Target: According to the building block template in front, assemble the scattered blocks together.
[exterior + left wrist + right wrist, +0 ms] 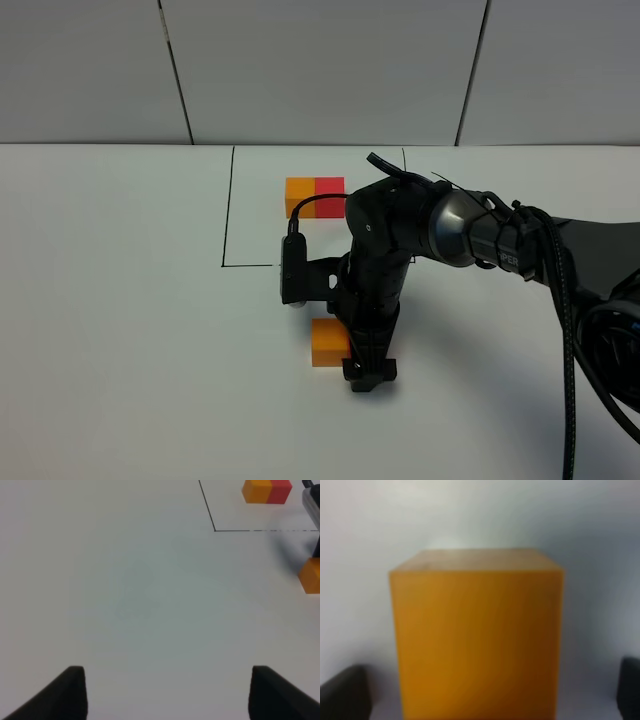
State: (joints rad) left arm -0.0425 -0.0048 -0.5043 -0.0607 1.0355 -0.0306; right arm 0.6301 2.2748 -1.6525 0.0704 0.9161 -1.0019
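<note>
Exterior high view: a white tabletop (120, 330) bears a thin black outlined rectangle (232, 205) containing the template, an orange cube (300, 195) touching a red cube (330, 190) side by side. Nearer the camera, outside the outline, a loose orange cube (328, 343) rests on the table. The black right arm (470, 235) reaches in from the right and bends downward, so that the right gripper (368, 372) sits low at the table, just beside and partly in front of the loose orange cube; from this angle contact cannot be judged. Right wrist view: the loose orange cube (476, 635) fills most of the field, blurred by closeness, with the two dark fingertips (345, 690) showing only at the lower corners, spread wider than the cube and apart from its faces; the jaws stand wide and grip nothing. Left wrist view: the left gripper (167, 695) hovers over bare table, its two dark fingertips (70, 690) far apart with nothing between them. The same view shows the template pair, orange cube (257, 491) and red cube (281, 491), inside a corner of the black outline (215, 529), and the loose orange cube (311, 575) at the frame edge, well apart from this gripper.
</note>
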